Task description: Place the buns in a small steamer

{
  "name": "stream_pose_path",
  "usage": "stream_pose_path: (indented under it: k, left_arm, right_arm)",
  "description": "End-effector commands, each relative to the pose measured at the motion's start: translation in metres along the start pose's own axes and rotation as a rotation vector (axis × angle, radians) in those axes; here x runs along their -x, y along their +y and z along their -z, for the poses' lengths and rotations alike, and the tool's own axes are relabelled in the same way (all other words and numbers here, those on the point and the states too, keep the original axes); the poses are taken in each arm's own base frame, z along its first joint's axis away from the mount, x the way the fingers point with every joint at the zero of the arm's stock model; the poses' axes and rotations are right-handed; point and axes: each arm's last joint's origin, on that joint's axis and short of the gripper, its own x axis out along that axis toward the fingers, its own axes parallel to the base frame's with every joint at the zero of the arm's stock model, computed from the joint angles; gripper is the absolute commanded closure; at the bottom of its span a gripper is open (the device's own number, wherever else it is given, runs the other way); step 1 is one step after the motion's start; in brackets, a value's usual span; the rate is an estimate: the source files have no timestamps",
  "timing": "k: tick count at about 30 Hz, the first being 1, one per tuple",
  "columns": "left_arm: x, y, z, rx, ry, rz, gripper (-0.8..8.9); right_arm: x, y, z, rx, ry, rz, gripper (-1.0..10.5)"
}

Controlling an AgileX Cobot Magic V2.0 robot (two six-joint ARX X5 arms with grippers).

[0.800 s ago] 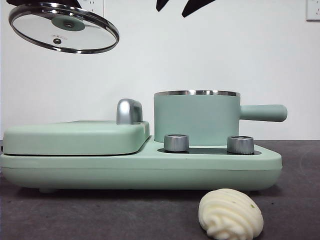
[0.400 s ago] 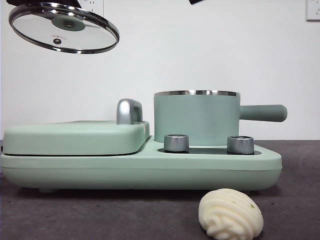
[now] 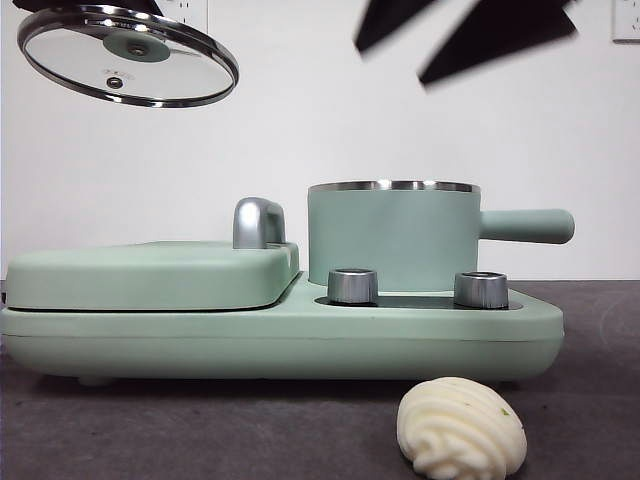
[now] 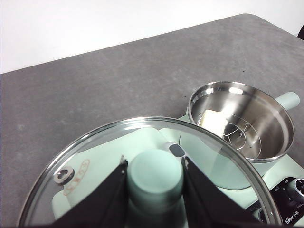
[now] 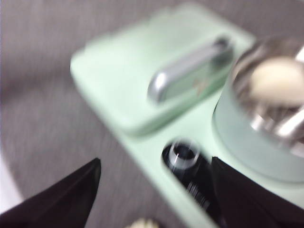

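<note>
Left gripper point(image 4: 154, 178) clamped on glass lid point(image 4: 95, 156) knob; right gripper point(image 5: 156, 190) spread wide, empty; appliance lettering unreadable.

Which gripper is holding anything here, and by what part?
The left gripper grips the glass lid by its green knob, held up in the air. The right gripper is open and empty.

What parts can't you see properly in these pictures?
- Smooth bun inside the steamer: front view, hidden by the pot wall.
- Swirled bun: right wrist view, cut off by the bottom edge.
- Right gripper: front view, blurred, cropped at the top.
- Panel lettering: left wrist view, too small.
</note>
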Motion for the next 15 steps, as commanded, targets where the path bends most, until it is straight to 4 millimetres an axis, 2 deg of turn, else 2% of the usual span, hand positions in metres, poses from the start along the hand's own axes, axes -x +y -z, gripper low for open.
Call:
stream_pose_path:
  k: [1,6,12,15]
  left_arm:
    - [0.002,-0.001,-0.008,-0.011,-0.046,0.003,8.03]
    - [0.002,-0.001,-0.008,-0.011,-0.046,0.003,8.03]
    - [0.002,-0.001,-0.008,-0.008,-0.046,0.003,8.03]
    - [0.002,-0.001,-0.008,-0.008,-0.046,0.003,8.03]
  right_arm:
    - [-0.008,0.007,0.013,-0.011,0.063,-0.011,5.8]
    - [-0.021,0.017,0.041,-0.008,0.149,-0.002,5.8]
    - [-0.033,0.016,0.073,-0.048,0.252,0.019,5.9]
    - [-0.038,0.016,0.082,-0.058,0.291,0.026,5.8]
